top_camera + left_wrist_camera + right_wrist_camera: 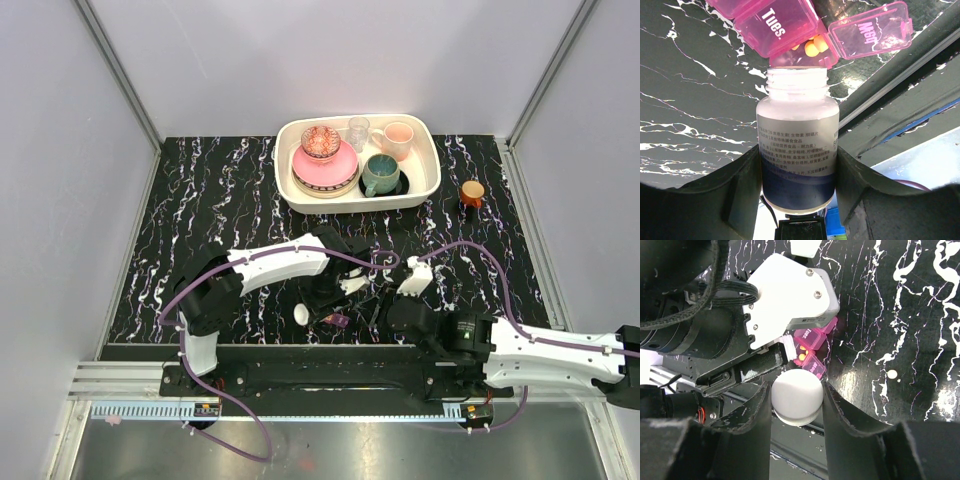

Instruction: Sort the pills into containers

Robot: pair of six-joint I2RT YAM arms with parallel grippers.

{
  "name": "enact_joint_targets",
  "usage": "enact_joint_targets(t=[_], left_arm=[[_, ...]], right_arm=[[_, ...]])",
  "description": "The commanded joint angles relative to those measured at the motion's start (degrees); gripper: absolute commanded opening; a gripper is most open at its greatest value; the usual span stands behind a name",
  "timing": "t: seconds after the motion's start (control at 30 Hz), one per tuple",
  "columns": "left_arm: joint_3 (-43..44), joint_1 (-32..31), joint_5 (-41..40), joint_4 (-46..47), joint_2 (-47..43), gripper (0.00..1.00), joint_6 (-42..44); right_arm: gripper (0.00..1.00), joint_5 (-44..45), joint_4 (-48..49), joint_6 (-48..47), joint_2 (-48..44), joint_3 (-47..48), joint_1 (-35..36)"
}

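Note:
My left gripper (797, 155) is shut on an uncapped white bottle (797, 145), held on its side with its mouth at the magenta pill box (785, 25). The box's end compartment has its lid (870, 30) flipped open, and a few yellow-orange pills (812, 47) lie inside. The "Tues." lid beside it is closed. My right gripper (796, 390) is shut on the bottle's white cap (796, 395), just short of the pill box (810, 347). One loose pill (893, 374) lies on the table. From above, the bottle (301, 314) and box (337, 321) sit near the front edge.
A cream tray (432, 190) of crockery stands at the back. A small brown orange-lidded jar (472, 192) is to its right. The black mounting rail (300, 365) runs along the near edge, right beside the pill box. Both arms crowd the front middle.

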Motion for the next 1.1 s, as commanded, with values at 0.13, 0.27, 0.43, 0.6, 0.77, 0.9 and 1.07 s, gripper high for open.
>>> enact_joint_targets(t=[0.13, 0.27, 0.43, 0.6, 0.77, 0.9, 1.07], left_arm=[[-0.21, 0.12, 0.93, -0.69, -1.26, 0.00, 0.57], [-0.21, 0.12, 0.85, -0.69, -1.44, 0.00, 0.66], [-0.13, 0.12, 0.85, -0.61, -1.26, 0.00, 0.57], [-0.21, 0.12, 0.93, -0.61, -1.35, 0.00, 0.66], [-0.21, 0.12, 0.93, -0.61, -1.26, 0.00, 0.66], [-0.21, 0.12, 1.11, -0.61, -1.35, 0.00, 0.66], [-0.21, 0.03, 1.11, -0.61, -1.26, 0.00, 0.57]], right_arm=[[0.00, 4.93, 4.50, 3.13, 2.38, 0.02, 0.08], [0.00, 5.29, 4.67, 3.39, 3.96, 0.38, 0.08], [0.00, 5.81, 4.67, 3.66, 5.28, 0.55, 0.08], [0.00, 6.08, 4.94, 4.01, 5.72, 0.73, 0.08], [0.00, 6.69, 4.85, 3.92, 4.05, 0.55, 0.08], [0.00, 7.05, 4.85, 3.83, 3.61, 0.55, 0.08], [0.00, 7.05, 5.11, 4.01, 5.54, 0.73, 0.08]])
